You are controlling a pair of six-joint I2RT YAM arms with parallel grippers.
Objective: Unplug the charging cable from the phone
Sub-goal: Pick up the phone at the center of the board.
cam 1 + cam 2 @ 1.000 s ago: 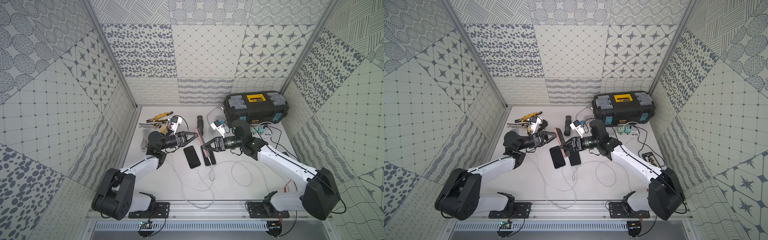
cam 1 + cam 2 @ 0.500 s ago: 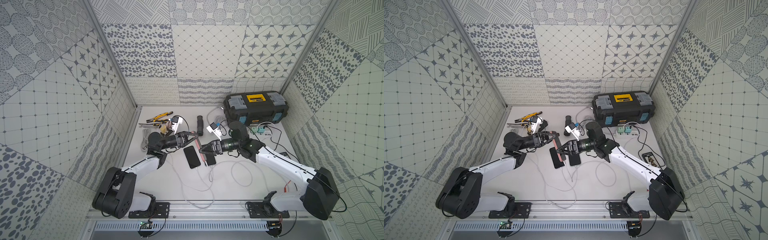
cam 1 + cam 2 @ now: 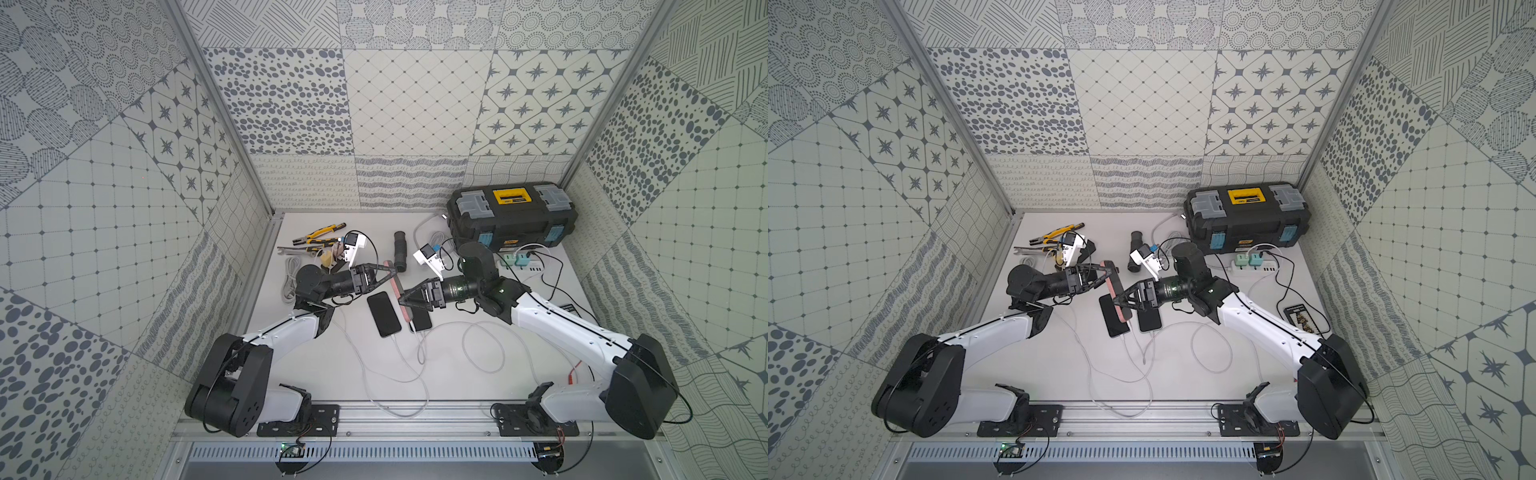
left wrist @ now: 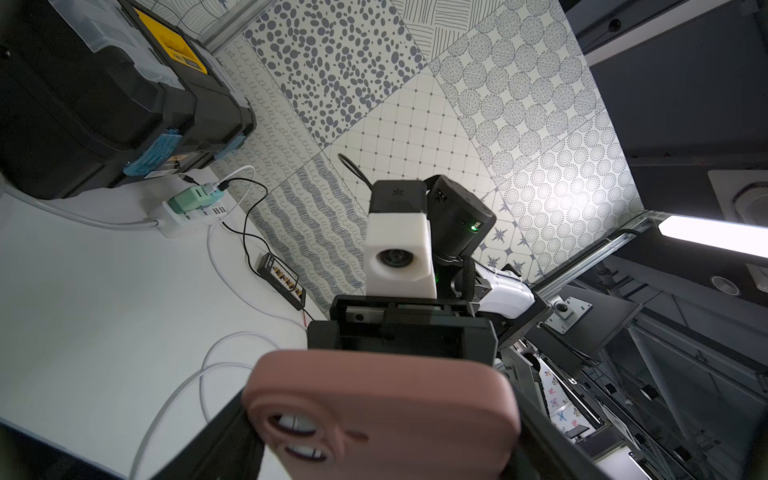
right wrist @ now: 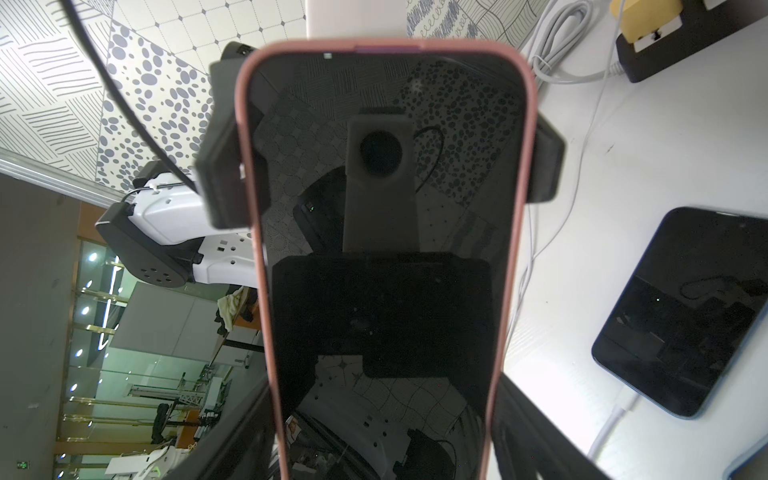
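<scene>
Since the left pincer [image 3: 390, 273] closed: it now grips the pink-cased phone [image 3: 395, 282] by its sides at the camera end.
Right pincer [image 3: 401, 301]: jaws wide, clamped on the phone's lower end.
Phone position: raised off the table [image 3: 478, 386], between both arms.
Charging cable [image 3: 420, 351]: plug junction unseen; phone judged braced for the pull.

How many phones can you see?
3: the pink phone held up between left gripper and right gripper; one black phone and a second black phone flat on the table.

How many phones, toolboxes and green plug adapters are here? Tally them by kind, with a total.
Phones: 3 (pink-cased phone, two dark phones)
Toolbox: 1
Green plug adapters: 2
Total: 6
</scene>
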